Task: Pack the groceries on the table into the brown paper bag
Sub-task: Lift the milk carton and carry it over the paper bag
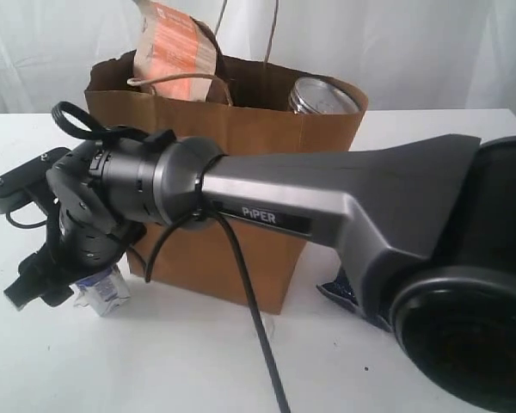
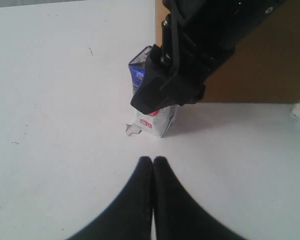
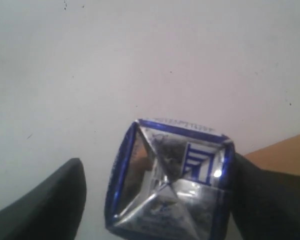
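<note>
The small blue-white carton (image 3: pixel 170 185), glossy foil with a creased, folded top, stands on the matte white table (image 1: pixel 52 361). In the exterior view it sits at eight o'clock of the stiff brown paper bag (image 1: pixel 241 163). The right gripper (image 3: pixel 157 162) straddles it, jaws spread. The left gripper (image 2: pixel 152 161) has its tapered black jaws pressed together.

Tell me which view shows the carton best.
Right wrist view: the carton looms large, its top seen close. Left wrist view shows its side, partly hidden. Exterior view shows only a small part.
</note>
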